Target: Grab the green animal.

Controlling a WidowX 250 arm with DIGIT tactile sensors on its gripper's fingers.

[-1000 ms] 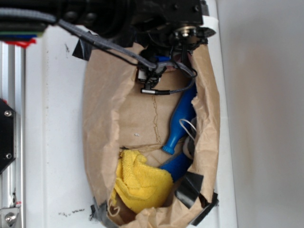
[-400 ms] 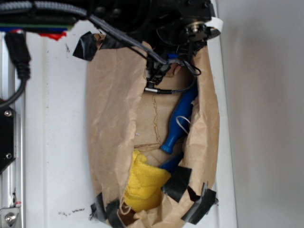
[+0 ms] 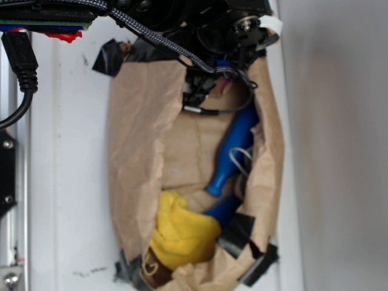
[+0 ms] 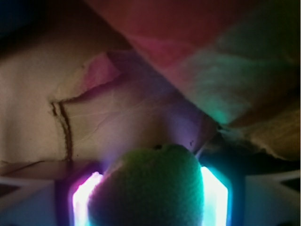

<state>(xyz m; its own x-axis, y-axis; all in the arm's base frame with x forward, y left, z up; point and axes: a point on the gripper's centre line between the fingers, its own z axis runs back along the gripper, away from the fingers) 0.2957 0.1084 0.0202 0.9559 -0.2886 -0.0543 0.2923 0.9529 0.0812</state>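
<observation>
The green animal point(image 4: 150, 188), a fuzzy lime-green plush, fills the bottom middle of the wrist view. It sits between my gripper's point(image 4: 150, 195) two lit fingers point(image 4: 214, 193), and both pads press against its sides. In the exterior view my gripper point(image 3: 221, 85) is at the top end of the brown paper bag point(image 3: 139, 133), under the black arm and cables. There the toy is hidden by the arm.
Inside the bag lie a blue bottle-shaped toy point(image 3: 233, 148) with a white loop point(image 3: 239, 160), and a yellow cloth point(image 3: 182, 230) at the bottom end. Black tape point(image 3: 239, 233) patches the bag's lower edge. Crumpled paper walls point(image 4: 211, 70) stand close around the gripper.
The arm has shifted slightly toward the top of the view. The bag's walls have moved and folded inward, and the yellow cloth now looks more bunched.
</observation>
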